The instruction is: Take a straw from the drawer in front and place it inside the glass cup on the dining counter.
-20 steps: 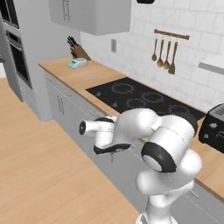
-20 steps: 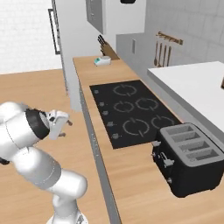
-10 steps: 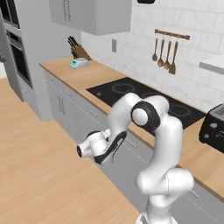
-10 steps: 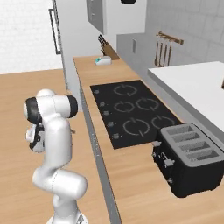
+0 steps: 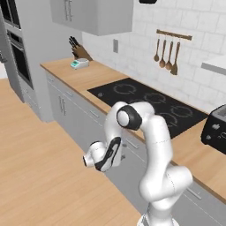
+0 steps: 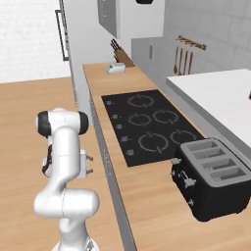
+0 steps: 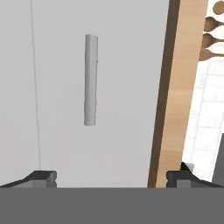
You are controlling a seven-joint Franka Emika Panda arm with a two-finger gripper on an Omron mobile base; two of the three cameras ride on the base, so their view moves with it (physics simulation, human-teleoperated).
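- Facing the grey front of the drawer (image 7: 92, 87), the gripper (image 7: 111, 177) is hanging low, beside the cabinets under the wood counter (image 5: 88, 79); in the left base view the hand (image 5: 103, 154) is showing at the end of the bent white arm.
- The two dark fingertips (image 7: 41, 177) are standing far apart at the bottom corners of the hand view, so the pincer is released and nothing is sitting between the fingers.
- The slim silver bar handle (image 7: 90, 79) of the drawer is lying ahead of the fingers, apart from them and a little toward the left fingertip. The drawer front is looking closed, flush against the edge of the wood counter.
- The black hob (image 5: 150, 103) is lying in the counter top, and a dark toaster (image 6: 213, 176) is standing on the counter near it.
- A knife block (image 5: 77, 48) and a small pale object (image 5: 79, 64) are standing at the far end of the counter.
- Wooden utensils (image 5: 165, 55) are hanging from a rail on the white tiled wall behind the hob.
- I cannot tell where the straw is.
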